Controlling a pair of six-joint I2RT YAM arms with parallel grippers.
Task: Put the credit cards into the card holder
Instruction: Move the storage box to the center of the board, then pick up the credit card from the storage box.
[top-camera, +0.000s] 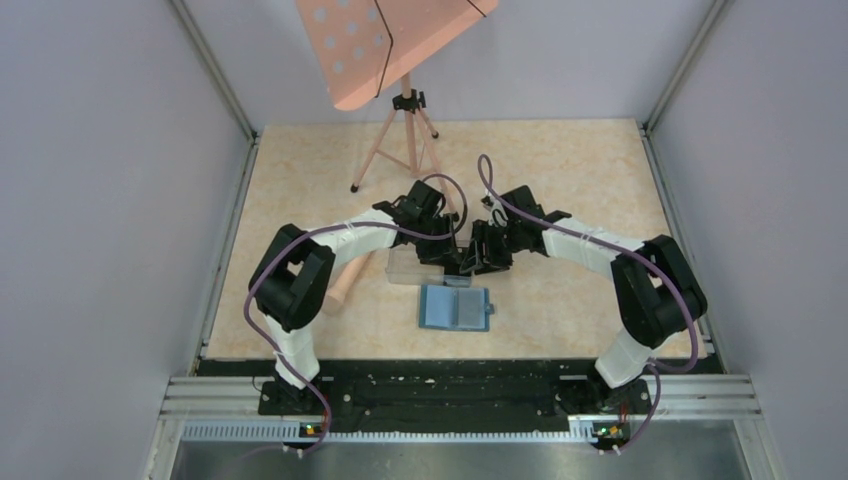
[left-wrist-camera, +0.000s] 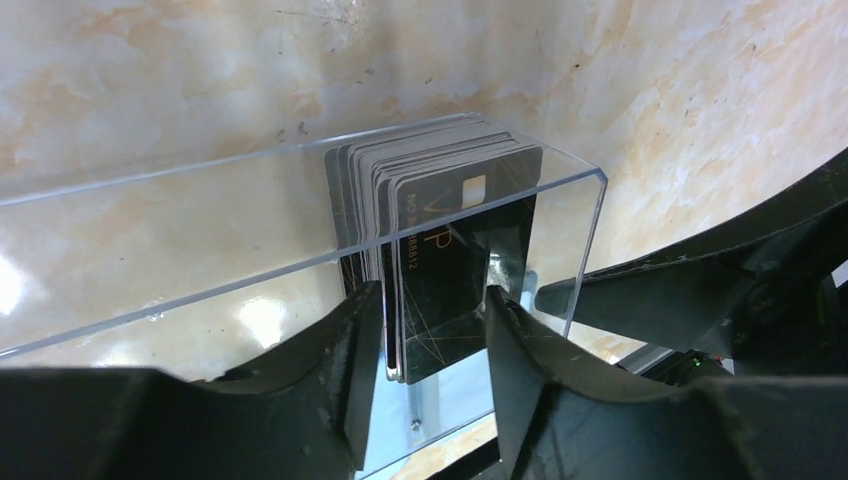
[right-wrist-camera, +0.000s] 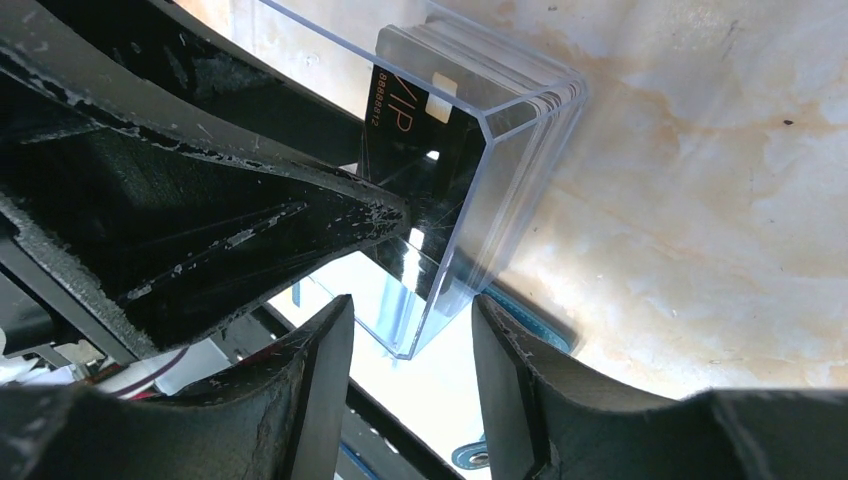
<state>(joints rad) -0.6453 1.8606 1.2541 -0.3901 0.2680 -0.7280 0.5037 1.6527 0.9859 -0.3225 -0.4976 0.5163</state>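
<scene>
Credit cards (left-wrist-camera: 450, 230): dark stack standing on edge, packed at one end of the clear box (left-wrist-camera: 570, 250). The front card is black with gold "VIP" lettering and a small light chip patch. The box lies on the marbled beige surface (top-camera: 580, 170), mid-field, where both arms meet.

Left hand (left-wrist-camera: 435, 300): reaching into that end of the box, one finger on each side of the front cards. The left finger (left-wrist-camera: 350, 350) sits right against the stack edge and the other overlaps the front card's lower corner. The gap is narrower than a card. Can't tell from the left wrist view whether it's actually clamping or just bracketing.

Right hand (right-wrist-camera: 412, 305): fingers spread, straddling the end corner of the box from the opposite side. There's visible daylight between each finger and the plastic, so it's holding nothing. The right wrist view also shows the left hand's finger coming in against the front card.

Card holder (top-camera: 455, 307): teal-blue, lying open and flat on the surface with its lighter pockets facing up and the tab on its right edge. It sits just on the near side of the box, toward the arm bases, apart from both hands.

Also on the surface: a pink music stand (top-camera: 390, 45) on a tripod at the far side, and a peach cylinder (top-camera: 340, 285) beside the left arm's elbow.
</scene>
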